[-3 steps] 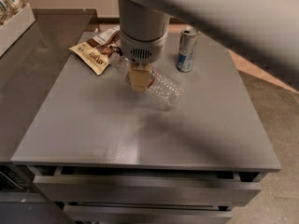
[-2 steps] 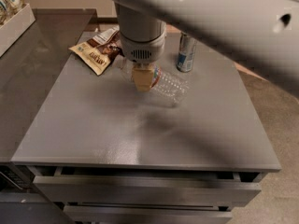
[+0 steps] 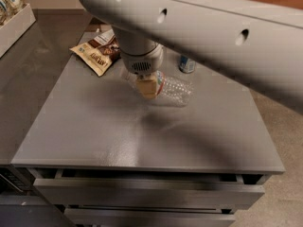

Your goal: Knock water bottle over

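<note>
The gripper point(image 3: 147, 85) is hanging low over the middle of the grey table top point(image 3: 94, 136), its tan tip sitting at the middle of the water bottle point(image 3: 174, 91). Whether it is open or closed cannot be told from this angle. Nearest the camera, two drawer fronts point(image 3: 147, 193) are running across the cabinet below the top. Further back, the water bottle is lying on its side on the table top, its clear ribbed body pointing right and its red and blue label band showing just beside the gripper (the cap end is showing faintly to the left of the gripper). The broad pale arm point(image 3: 213, 37) is crossing the upper frame from the right and casting a shadow on the surface beneath. Behind the bottle and apart from it, a drink can point(image 3: 187, 65) is standing upright, with the arm covering its top. Left of the arm, a brown and cream snack bag point(image 3: 97, 53) is lying flat at the back left of the table. Farthest left, a white tray point(image 3: 16, 27) is sitting on the adjoining dark counter.
</note>
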